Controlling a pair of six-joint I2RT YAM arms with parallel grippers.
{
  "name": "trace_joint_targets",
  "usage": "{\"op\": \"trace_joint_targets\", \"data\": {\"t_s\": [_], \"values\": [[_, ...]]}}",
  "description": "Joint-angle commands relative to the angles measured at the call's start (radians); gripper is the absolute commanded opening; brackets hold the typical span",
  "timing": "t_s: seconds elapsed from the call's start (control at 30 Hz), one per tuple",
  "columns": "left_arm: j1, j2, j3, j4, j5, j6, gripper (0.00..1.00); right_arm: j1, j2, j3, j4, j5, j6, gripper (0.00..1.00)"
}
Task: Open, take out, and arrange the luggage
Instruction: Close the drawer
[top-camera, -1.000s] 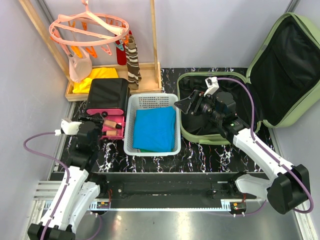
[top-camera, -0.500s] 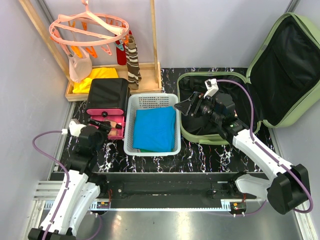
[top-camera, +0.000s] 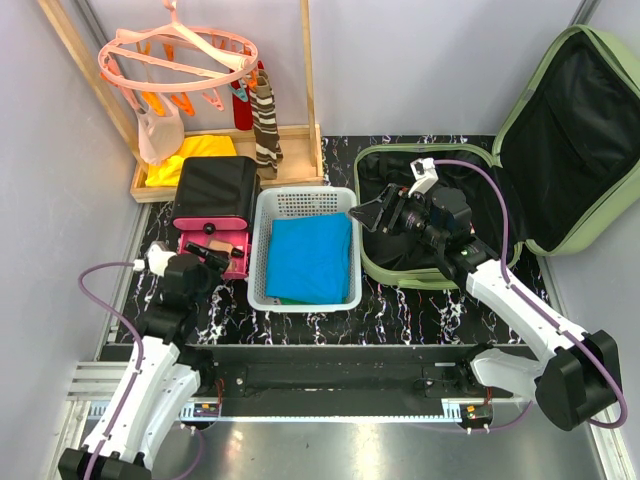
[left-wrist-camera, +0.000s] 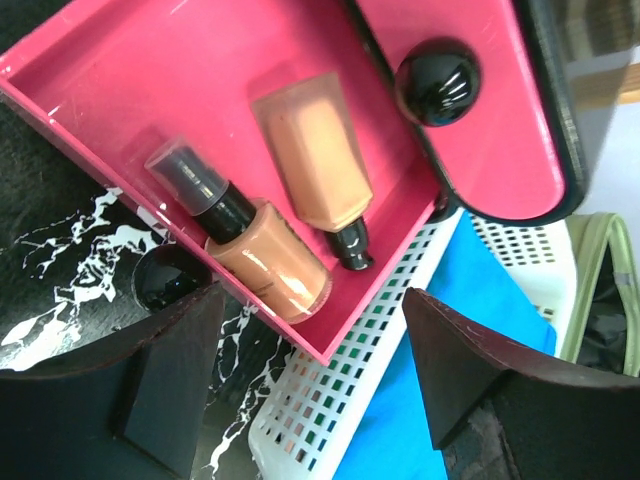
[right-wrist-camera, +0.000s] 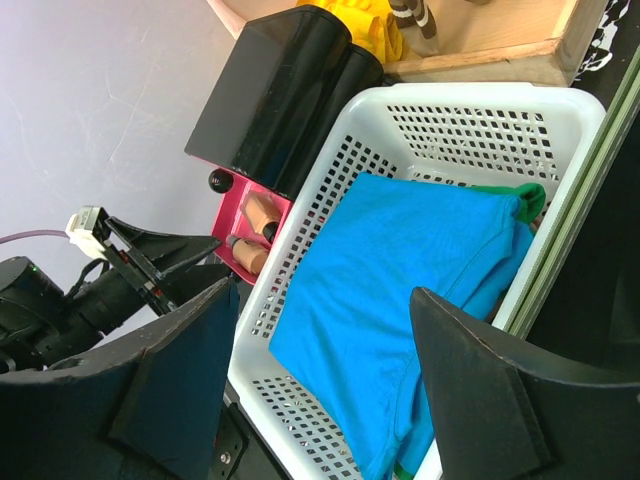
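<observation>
Black marbled table (top-camera: 400, 310): basket (top-camera: 300, 203) mid-table, case (top-camera: 213, 190) just left of it, luggage (top-camera: 570, 130) right, tray (top-camera: 290, 172) behind.

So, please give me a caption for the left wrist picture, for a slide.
Open left gripper facing a pink drawer with two makeup bottles, beside the white basket.

I can read no words, brand marks or numbers in any of my three views. Up close, the two makeup bottles (left-wrist-camera: 268, 262) in the pink drawer (left-wrist-camera: 150, 90) show me only plain sides. Any marking on the luggage (top-camera: 575, 140) is too small for me to tell.
</observation>
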Motion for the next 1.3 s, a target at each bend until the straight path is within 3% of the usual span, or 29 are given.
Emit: {"op": "trace_joint_targets", "data": {"t_s": [0.0, 0.4, 1.27], "values": [[0.002, 0.009, -0.004, 0.059, 0.020, 0.021, 0.76, -0.003, -0.022, -0.003, 0.040, -0.007, -0.001, 0.79], [0.013, 0.080, -0.066, 0.252, -0.025, 0.119, 0.76, -0.003, -0.022, -0.008, 0.049, -0.006, -0.001, 0.79], [0.029, 0.250, -0.049, 0.623, -0.028, 0.271, 0.74, -0.003, -0.008, -0.002, 0.032, -0.018, -0.004, 0.79]]}}
